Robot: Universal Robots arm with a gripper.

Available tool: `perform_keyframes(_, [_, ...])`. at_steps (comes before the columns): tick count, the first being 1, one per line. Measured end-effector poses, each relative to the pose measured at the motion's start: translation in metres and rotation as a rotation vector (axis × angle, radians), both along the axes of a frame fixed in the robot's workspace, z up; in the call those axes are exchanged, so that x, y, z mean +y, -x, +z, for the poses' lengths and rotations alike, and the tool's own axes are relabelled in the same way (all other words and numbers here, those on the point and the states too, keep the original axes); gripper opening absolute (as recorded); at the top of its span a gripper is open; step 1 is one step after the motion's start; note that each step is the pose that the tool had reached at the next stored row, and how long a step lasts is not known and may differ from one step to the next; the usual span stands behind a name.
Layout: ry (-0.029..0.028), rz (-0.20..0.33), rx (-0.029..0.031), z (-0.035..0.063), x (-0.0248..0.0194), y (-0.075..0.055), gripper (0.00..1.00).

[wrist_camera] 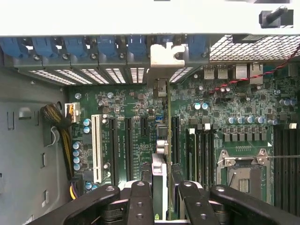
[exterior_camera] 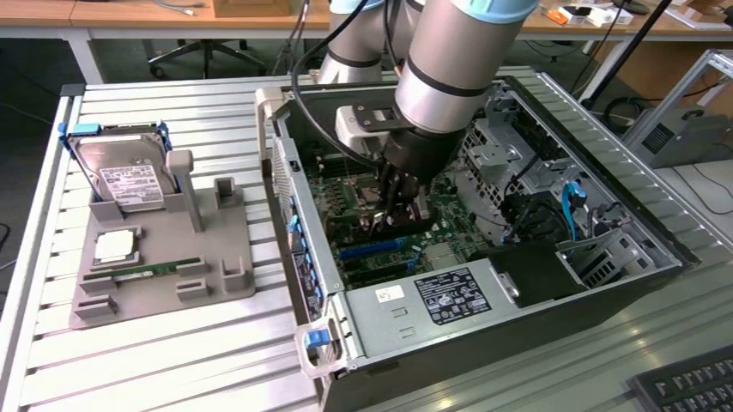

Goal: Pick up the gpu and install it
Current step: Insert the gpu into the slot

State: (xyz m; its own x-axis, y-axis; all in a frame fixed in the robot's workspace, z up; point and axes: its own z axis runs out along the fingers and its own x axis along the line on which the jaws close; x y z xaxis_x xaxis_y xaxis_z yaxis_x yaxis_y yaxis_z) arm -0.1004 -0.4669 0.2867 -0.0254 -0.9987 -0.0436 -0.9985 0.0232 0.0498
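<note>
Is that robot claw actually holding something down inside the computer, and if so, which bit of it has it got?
Yes: the gripper holds the gpu edge-on, pinched across its thin card body near the end away from the silver bracket.

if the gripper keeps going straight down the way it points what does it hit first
Most likely the green motherboard: the gripper grips the thin edge-on gpu card over the black expansion slots, so the card's lower edge would touch first. Depth is unclear.

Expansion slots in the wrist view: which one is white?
The long white slot, on the side of the yellow cable bundle. The other slots are black; the gripper holds the card apart from it.
</note>
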Motion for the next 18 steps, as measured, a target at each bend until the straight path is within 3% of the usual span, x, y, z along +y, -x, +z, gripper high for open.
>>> perform_keyframes(5, [0.0091, 0.000, 0.0000, -0.0043, 0.0007, 0.0009, 0.26])
perform_keyframes(9, [0.0235, 0.000, 0.0000, -0.0063, 0.0009, 0.0012, 0.26])
perform_keyframes(18, [0.0270, -0.001, 0.0000, -0.0091, 0.0042, 0.0026, 0.26])
